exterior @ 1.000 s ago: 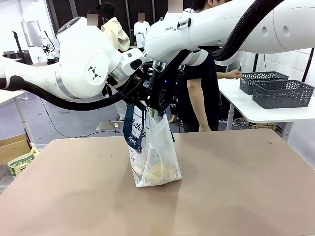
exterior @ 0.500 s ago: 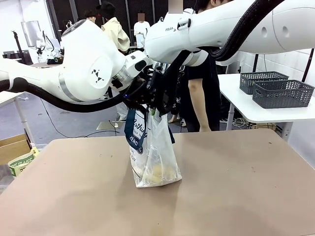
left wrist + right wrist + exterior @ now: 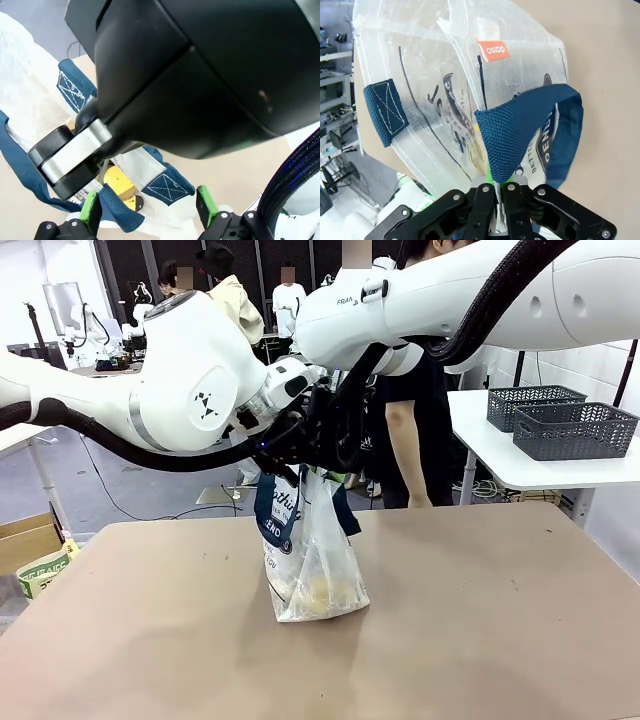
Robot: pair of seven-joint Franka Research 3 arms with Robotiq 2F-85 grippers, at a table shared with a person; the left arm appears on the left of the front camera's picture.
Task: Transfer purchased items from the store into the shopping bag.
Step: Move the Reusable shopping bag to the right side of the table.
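Above the shopping bag (image 3: 310,560), right hand (image 3: 498,186) clenched on its navy strap (image 3: 520,130); left hand (image 3: 148,210) spread wide, seemingly empty.

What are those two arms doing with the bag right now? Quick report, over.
Left gripper open above shopping bag mouth. Right gripper shut on navy strap handle, bag upright. Pale-yellow items inside. Wrists crowded together.

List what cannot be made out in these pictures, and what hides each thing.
1. Purchased items, front view: pale-yellow shapes blurred by the shopping bag plastic; number and kind unclear.
2. Bag interior, left wrist view: the other arm's black casing blocks most of it, above the open left end effector.
3. Logo lettering, right wrist view: partly covered by the navy strap at the shut right end effector.
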